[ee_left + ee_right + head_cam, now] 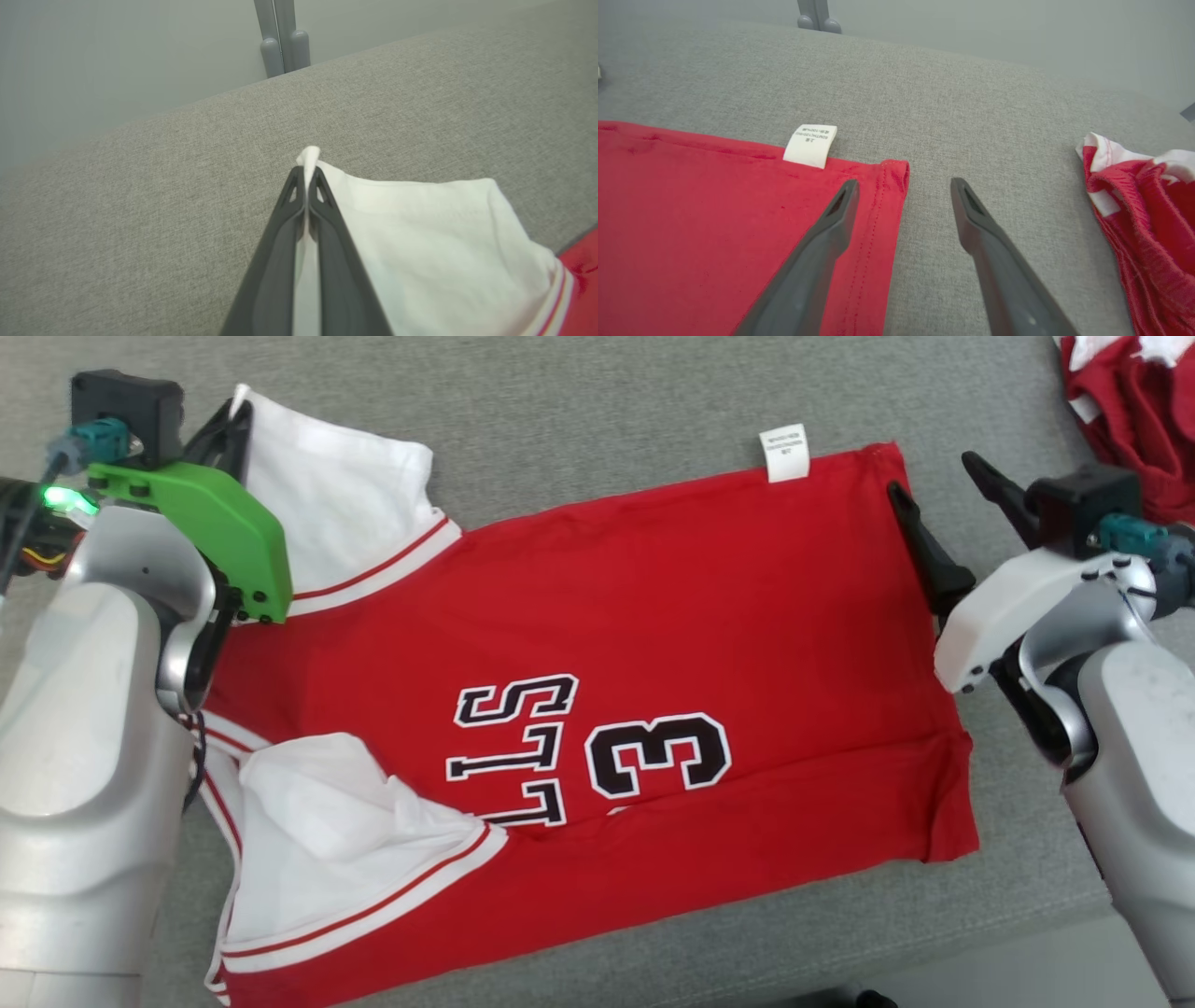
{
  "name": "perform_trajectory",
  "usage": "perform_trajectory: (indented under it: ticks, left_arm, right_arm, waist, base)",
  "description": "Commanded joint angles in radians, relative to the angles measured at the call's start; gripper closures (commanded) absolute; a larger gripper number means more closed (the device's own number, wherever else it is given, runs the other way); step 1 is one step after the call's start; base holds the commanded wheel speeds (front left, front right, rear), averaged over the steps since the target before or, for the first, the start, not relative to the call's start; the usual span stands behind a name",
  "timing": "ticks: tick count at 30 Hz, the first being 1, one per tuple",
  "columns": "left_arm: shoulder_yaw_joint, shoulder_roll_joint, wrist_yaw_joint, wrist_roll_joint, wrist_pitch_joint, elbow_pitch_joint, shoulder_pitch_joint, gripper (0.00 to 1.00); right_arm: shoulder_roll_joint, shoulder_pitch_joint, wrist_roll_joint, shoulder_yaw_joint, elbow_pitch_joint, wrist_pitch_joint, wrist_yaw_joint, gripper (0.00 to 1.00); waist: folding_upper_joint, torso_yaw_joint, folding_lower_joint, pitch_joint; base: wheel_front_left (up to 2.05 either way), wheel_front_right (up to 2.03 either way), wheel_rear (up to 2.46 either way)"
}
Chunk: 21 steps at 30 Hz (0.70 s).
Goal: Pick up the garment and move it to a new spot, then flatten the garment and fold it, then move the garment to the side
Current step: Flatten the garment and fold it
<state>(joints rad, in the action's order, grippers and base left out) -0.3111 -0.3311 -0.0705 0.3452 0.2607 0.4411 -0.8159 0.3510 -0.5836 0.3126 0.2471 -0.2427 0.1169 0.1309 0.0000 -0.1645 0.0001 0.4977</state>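
**Left gripper pinched on the sleeve tip, right gripper wide at the hem**

The red short-sleeved jersey (653, 616), with white sleeves and black, white-edged lettering and a "3" on it, lies spread across the grey woven fabric surface (560, 411). Its collar end is toward the robot's left and its hem toward the right.

The left gripper (306, 179) has its two dark fingers pressed together on the far white sleeve (420, 233). A small peak of white cloth pokes out past the fingertips, and a strip of it shows between the fingers lower down.

The right gripper (903, 186) stands with its fingers well apart and holds nothing. One finger is over the red cloth just inside the far hem corner, near the small white care label (810, 145). The other is over bare grey surface beside the hem. Whether either finger touches down cannot be told.

A crumpled red-and-white garment (1148, 210) lies apart, further to the right.
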Motion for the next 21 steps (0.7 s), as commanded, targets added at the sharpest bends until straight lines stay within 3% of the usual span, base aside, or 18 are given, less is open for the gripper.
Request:
perform_trajectory:
  ticks: [1,13,14,15,16,19,21]
  left_arm:
    - [-0.002,0.004,-0.005,0.008,-0.013,-0.015,0.019,1.0]
    - [-0.028,0.043,0.01,0.033,-0.071,-0.166,0.109,1.0]
    - [-0.029,0.044,0.011,0.034,-0.072,-0.17,0.113,1.0]
    - [-0.031,0.045,0.012,0.036,-0.077,-0.175,0.117,1.0]
    - [-0.031,0.046,0.013,0.037,-0.08,-0.181,0.122,1.0]
    - [-0.032,0.05,0.019,0.041,-0.09,-0.191,0.136,1.0]
    - [-0.029,0.047,0.022,0.043,-0.103,-0.198,0.148,1.0]
  right_arm:
    - [0.009,-0.027,0.013,0.015,-0.022,0.011,0.0,0.0]
    - [0.158,-0.19,0.109,0.236,-0.252,0.145,0.0,0.0]
    - [0.163,-0.196,0.12,0.252,-0.256,0.147,0.0,0.09]
    - [0.169,-0.204,0.134,0.27,-0.259,0.144,0.0,0.46]
    - [0.176,-0.21,0.146,0.284,-0.266,0.14,0.0,0.61]
    - [0.188,-0.224,0.166,0.318,-0.283,0.126,0.0,0.96]
    - [0.196,-0.233,0.176,0.337,-0.296,0.106,0.0,1.0]
  waist:
    - [0.0,0.037,-0.0001,-0.021]
    - [0.0,0.137,-0.0001,-0.036]
    - [0.0,0.139,-0.0001,-0.037]
    - [0.0,0.142,-0.0001,-0.039]
    - [0.0,0.144,-0.0001,-0.042]
    - [0.0,0.148,-0.0001,-0.051]
    - [0.0,0.149,-0.0001,-0.059]
  base:
    - [0.0,0.0,0.0]
    - [0.0,0.0,0.0]
    - [0.0,0.0,0.0]
    - [0.0,0.0,0.0]
    - [0.0,0.0,0.0]
    - [0.0,0.0,0.0]
    - [0.0,0.0,0.0]
